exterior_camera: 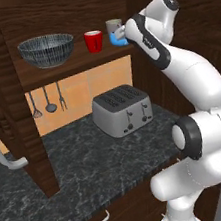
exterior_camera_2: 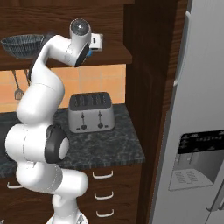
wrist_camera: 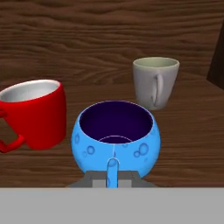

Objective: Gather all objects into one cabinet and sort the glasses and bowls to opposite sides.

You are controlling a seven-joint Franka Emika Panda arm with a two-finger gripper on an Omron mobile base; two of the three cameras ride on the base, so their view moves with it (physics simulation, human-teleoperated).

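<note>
Bowl (exterior_camera: 47, 50): on the cabinet (exterior_camera: 74, 62) shelf, at its left end.
Red cup (wrist_camera: 33, 113): at 10 o'clock from the blue cup, near it.
Blue cup (wrist_camera: 115, 140): upright on the shelf, directly before the gripper (wrist_camera: 113, 177), handle toward it.
Grey mug (wrist_camera: 155, 82): at 1 o'clock, further back.
Gripper: I cannot tell if it is open or closed.

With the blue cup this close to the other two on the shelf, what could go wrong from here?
The blue cup stands close between the red cup and the grey mug, so a sideways shift may knock either one. The gripper sits at the blue cup's handle; pulling back carelessly might drag the cup off the shelf edge.
</note>
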